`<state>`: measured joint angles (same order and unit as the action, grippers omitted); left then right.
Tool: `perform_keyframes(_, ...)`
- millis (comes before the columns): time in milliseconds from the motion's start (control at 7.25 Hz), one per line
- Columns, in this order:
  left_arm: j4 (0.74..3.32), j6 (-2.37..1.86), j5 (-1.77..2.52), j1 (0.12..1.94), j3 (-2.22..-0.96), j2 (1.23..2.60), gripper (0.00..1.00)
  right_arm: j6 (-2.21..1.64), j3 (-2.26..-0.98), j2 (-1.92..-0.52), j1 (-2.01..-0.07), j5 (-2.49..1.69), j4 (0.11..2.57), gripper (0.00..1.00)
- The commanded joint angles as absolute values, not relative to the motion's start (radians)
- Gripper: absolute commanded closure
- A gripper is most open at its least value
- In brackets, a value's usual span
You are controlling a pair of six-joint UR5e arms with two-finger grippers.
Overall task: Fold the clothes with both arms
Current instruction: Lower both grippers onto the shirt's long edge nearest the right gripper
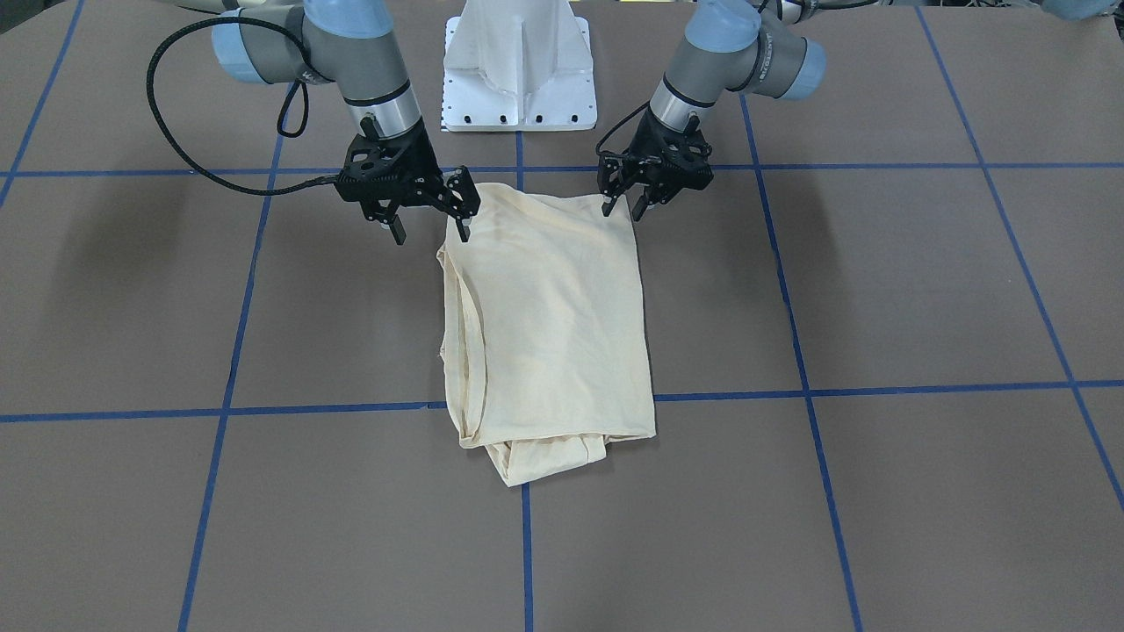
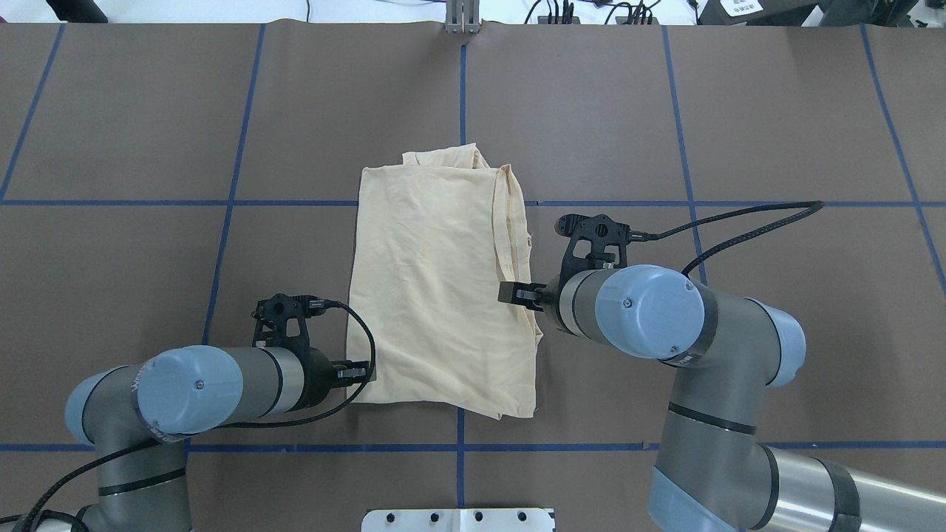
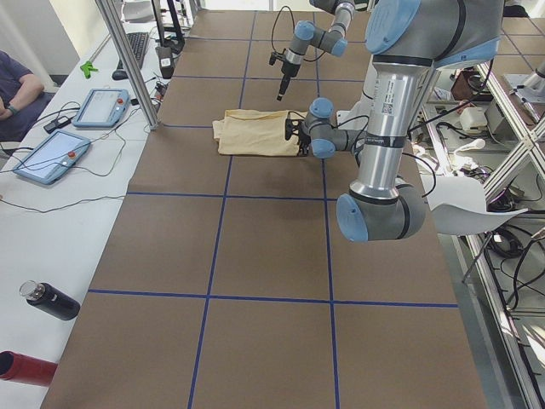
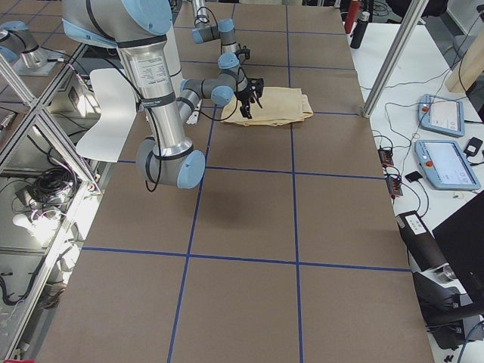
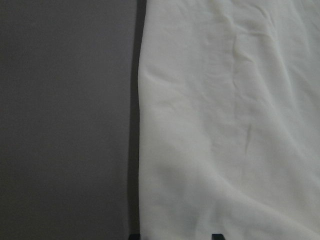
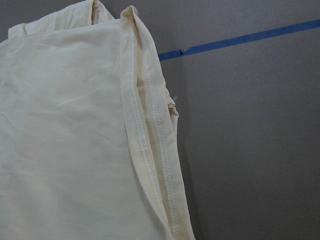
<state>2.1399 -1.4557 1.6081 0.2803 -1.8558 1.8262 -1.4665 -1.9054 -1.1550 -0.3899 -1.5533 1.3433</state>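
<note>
Where the folded cream T-shirt (image 1: 553,325) lies on the table (image 1: 878,290), my left pincer (image 1: 623,209) spread at one robot-side corner, my right pincer (image 1: 430,230) spread at the other.

T-shirt (image 2: 436,288): pale cream-yellow, thin, folded into a long rectangle, plain side up, flat at the table's middle; stitched hems stacked along its right edge, a bunched layer protruding at the far end. Left gripper (image 1: 623,209): black, fingers spread, at its near left corner. Right gripper (image 1: 430,231): likewise spread, raised over its right edge.
</note>
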Motion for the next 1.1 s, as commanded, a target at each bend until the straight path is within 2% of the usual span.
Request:
perform_keyframes(0, 2.119, -1.456, 1.609, 0.262, -1.853, 1.822, 0.43, -1.466, -1.907, -1.158, -0.390, -1.545, 1.344, 0.00)
perform_keyframes(138, 2.118, -1.456, 1.609, 0.256, -1.853, 1.825, 0.43, -1.466, -1.907, -1.161, -0.390, -1.545, 1.344, 0.00)
perform_keyframes(552, 2.118, -1.457, 1.611, 0.253, -1.855, 1.832, 0.72, -1.468, -1.907, -1.163, -0.390, -1.545, 1.344, 0.00)
perform_keyframes(690, 2.118, -1.457, 1.611, 0.253, -1.856, 1.832, 0.88, -1.467, -1.907, -1.163, -0.390, -1.545, 1.344, 0.00)
perform_keyframes(828, 2.118, -1.459, 1.609, 0.253, -1.859, 1.832, 1.00, -1.470, -1.904, -1.163, -0.385, -1.545, 1.344, 0.00)
perform_keyframes(966, 2.118, -1.459, 1.608, 0.253, -1.862, 1.832, 1.00, -1.524, -1.898, -1.161, -0.356, -1.510, 1.348, 0.00)
